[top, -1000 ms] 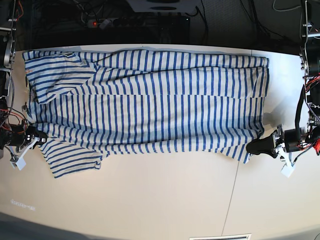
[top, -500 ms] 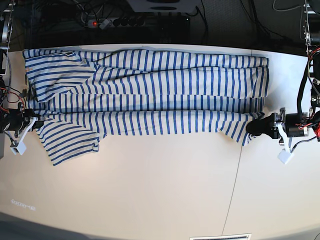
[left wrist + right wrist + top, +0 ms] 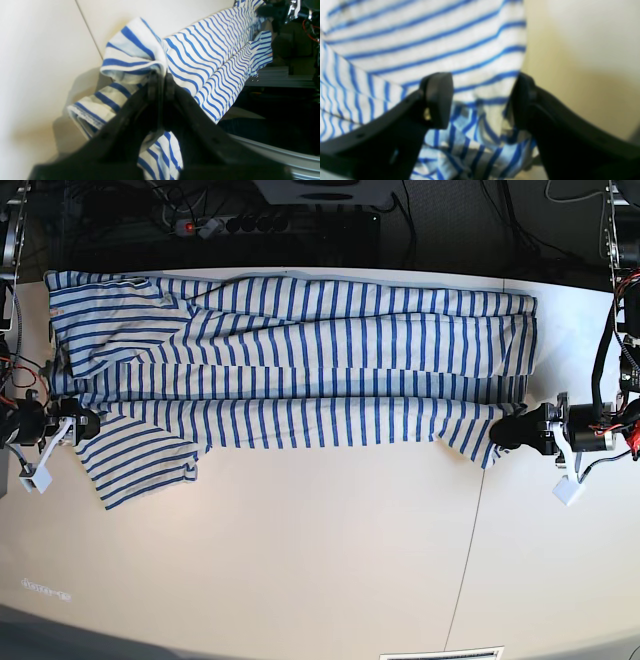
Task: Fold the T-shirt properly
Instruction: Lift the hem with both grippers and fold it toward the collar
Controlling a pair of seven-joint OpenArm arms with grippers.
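The T-shirt (image 3: 300, 370), white with blue stripes, lies lengthwise along the back of the table, with its near long edge folded over. A sleeve (image 3: 140, 465) sticks out at the front left. At the right end, my left gripper (image 3: 510, 430) is shut on the bunched hem corner (image 3: 135, 57), its tips (image 3: 160, 77) pinched together on the cloth. At the left end, my right gripper (image 3: 85, 423) stands open. In the right wrist view its fingers (image 3: 437, 100) are wide apart over loose striped fabric (image 3: 475, 62), and none of the cloth is pinched.
A thin seam (image 3: 470, 560) runs across the cream tabletop (image 3: 300, 560). Behind the table's far edge lie a power strip (image 3: 215, 225) and dark cables. White tags (image 3: 568, 492) hang from both wrists. Arm hardware stands at both side edges.
Both grippers carried the shirt's near edge a little farther back over the body. The right gripper has now opened and let go of the cloth; the left stays shut.
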